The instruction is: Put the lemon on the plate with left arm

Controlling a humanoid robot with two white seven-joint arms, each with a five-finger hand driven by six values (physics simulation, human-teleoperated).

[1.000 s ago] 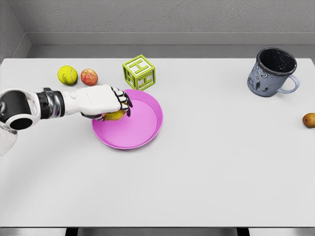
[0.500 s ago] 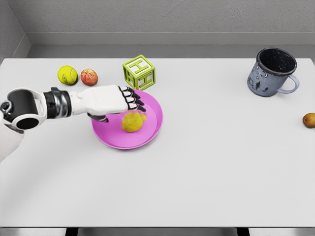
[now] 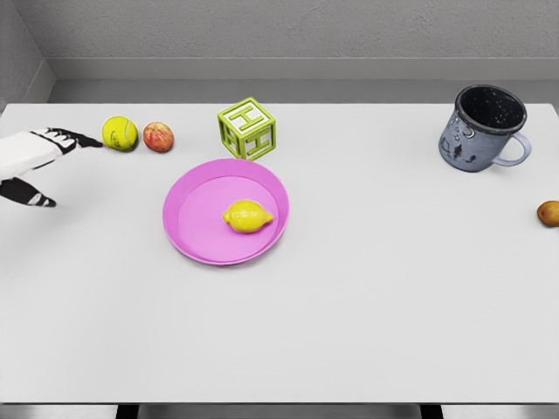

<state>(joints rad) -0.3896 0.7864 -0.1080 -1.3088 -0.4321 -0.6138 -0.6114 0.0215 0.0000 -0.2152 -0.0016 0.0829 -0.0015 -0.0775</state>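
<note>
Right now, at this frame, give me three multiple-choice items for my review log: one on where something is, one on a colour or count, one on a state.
1. Where does the lemon lie?
A. On the pink plate
B. Inside the mug
C. Beside the tennis ball

2. How many round fruits and balls sit on the table outside the plate?
A. One
B. Three
C. Five

3. What is the left hand doing?
A. Gripping the lemon
B. Open, holding nothing, at the left edge
C. Resting on the block

Answers:
1. A, the lemon rests on the plate's flat inside, right of its centre.
2. B, the tennis ball, the apple and a small brownish fruit at the right edge.
3. B, its fingers are spread, clear of the plate, one fingertip close to the tennis ball.
</note>
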